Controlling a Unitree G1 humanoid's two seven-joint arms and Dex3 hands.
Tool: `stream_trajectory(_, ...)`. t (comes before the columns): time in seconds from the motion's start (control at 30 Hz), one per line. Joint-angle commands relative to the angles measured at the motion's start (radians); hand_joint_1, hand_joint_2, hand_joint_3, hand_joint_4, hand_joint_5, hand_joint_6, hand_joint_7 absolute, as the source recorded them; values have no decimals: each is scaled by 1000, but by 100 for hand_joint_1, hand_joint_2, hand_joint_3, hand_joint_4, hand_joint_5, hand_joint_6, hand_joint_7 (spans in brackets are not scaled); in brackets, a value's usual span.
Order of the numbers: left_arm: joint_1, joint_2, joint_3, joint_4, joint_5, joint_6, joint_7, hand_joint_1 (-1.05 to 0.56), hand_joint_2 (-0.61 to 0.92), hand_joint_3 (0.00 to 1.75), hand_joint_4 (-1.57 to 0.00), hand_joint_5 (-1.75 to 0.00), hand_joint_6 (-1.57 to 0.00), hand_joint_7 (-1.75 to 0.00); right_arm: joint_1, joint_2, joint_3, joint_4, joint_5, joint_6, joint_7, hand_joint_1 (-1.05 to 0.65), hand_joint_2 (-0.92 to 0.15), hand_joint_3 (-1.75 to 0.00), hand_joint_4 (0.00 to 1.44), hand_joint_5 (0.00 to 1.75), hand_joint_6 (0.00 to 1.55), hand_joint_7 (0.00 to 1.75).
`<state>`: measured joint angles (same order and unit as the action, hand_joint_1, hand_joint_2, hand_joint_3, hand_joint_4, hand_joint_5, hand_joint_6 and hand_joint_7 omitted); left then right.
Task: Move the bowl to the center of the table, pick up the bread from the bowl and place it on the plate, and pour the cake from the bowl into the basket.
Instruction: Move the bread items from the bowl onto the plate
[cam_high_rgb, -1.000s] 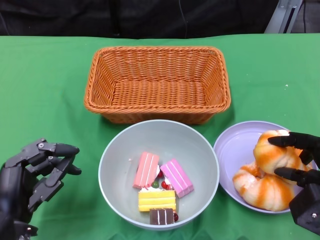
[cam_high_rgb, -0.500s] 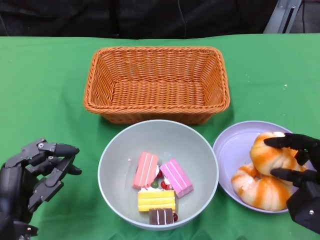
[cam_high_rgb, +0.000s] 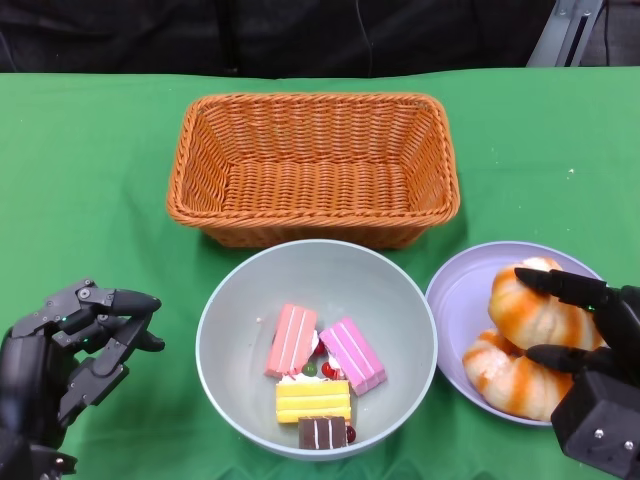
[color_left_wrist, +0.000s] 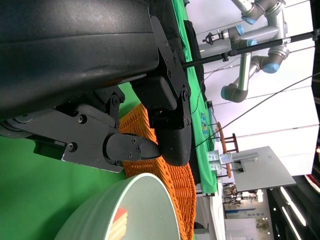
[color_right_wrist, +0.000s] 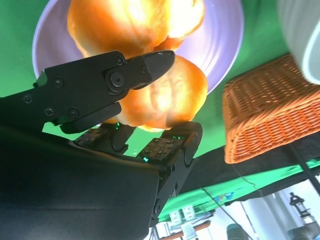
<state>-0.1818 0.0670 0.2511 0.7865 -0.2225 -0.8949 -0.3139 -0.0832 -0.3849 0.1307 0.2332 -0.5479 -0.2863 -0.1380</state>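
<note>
The left hand hovers at about eight o'clock, fingers curled, holding nothing. The right hand at four o'clock has its fingers around the top bread roll on the purple plate. I can't tell if it is squeezing or letting go. The bread looks soft and light.

The bowl sits in the middle. It looks smooth, maybe slippery, so grab its rim. The cake pieces inside look loose and may slide easily.

The basket waits at twelve o'clock, almost touching the bowl, with a wide open top.
</note>
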Motion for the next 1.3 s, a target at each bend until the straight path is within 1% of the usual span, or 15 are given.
stream_trajectory(0.03, -3, 12, 6, 11, -2, -16, 6, -18, 92, 29, -88, -119, -100, -77, 17, -9, -10, -35, 17, 12, 14, -64, -92, -10, 47, 0, 53, 1)
stream_trajectory(0.1, -3, 13, 6, 14, 2, -22, 8, -18, 92, 29, -88, -119, -100, -77, 25, -6, -12, -52, 15, 20, 16, -65, -92, -11, 46, 0, 55, 2)
stream_trajectory(0.2, -6, 14, 8, 23, 3, -26, 10, -18, 92, 30, -88, -120, -100, -78, 32, 9, -16, -50, 15, -2, -24, -65, -92, -11, 46, 0, 61, 4)
stream_trajectory(0.3, -9, 14, 9, 29, -6, -27, 1, -18, 92, 30, -88, -120, -99, -78, 37, 18, -19, -66, 16, 2, -38, -63, -92, -10, 45, 0, 62, 4)
stream_trajectory(0.47, -7, 13, 8, 22, -9, -18, 1, -17, 92, 30, -88, -121, -99, -79, 42, 28, -24, -99, 22, 29, -28, -57, -92, -7, 45, 0, 64, 3)
stream_trajectory(0.73, 1, 15, 8, 14, -10, -22, 1, -17, 92, 29, -88, -120, -100, -78, 53, 25, -21, -105, 33, 32, -18, -62, -92, -9, 47, 1, 66, 2)
stream_trajectory(0.93, -1, 39, 1, 12, 17, -51, -3, -17, 92, 31, -86, -119, -98, -77, 77, 56, -54, -173, 78, -23, -62, -56, -92, -6, 54, 4, 66, 2)
stream_trajectory(0.97, -4, 47, 0, 12, 26, -67, -5, -19, 92, 29, -85, -117, -97, -74, 85, 61, -61, -183, 87, -39, -68, -54, -92, -6, 56, 5, 67, 2)
stream_trajectory(1.03, -10, 67, -4, 15, 57, -108, 2, -22, 92, 24, -84, -111, -99, -61, 100, 68, -69, -196, 97, -63, -80, -53, -92, -7, 57, 6, 68, 2)
stream_trajectory(1.1, -10, 89, -11, 7, 103, -149, 18, -26, 92, 23, -87, -94, -102, -43, 111, 78, -76, -200, 115, -87, -85, -52, -92, -7, 59, 6, 69, 2)
stream_trajectory(1.13, -9, 99, -17, -2, 120, -168, 20, -28, 92, 21, -89, -78, -104, -33, 114, 85, -82, -196, 138, -107, -86, -53, -92, -8, 60, 7, 70, 3)
stream_trajectory(1.17, -9, 111, -23, -11, 138, -194, 20, -28, 92, 18, -92, -54, -105, -17, 115, 98, -89, -188, 168, -135, -87, -52, -92, -8, 61, 7, 70, 3)
stream_trajectory(1.2, -10, 121, -28, -16, 152, -216, 21, -29, 92, 15, -93, -40, -103, -9, 115, 108, -95, -181, 193, -157, -87, -50, -92, -6, 62, 8, 70, 3)
stream_trajectory(1.27, -11, 142, -41, -23, 175, -267, 15, -29, 92, 12, -93, -21, -96, -3, 117, 132, -106, -175, 238, -189, -85, -46, -92, -5, 62, 8, 69, 2)
stream_trajectory(1.3, -11, 156, -47, -29, 194, -292, 15, -30, 92, 10, -87, -11, -87, -1, 119, 143, -110, -176, 249, -197, -87, -44, -92, -6, 62, 8, 67, 1)
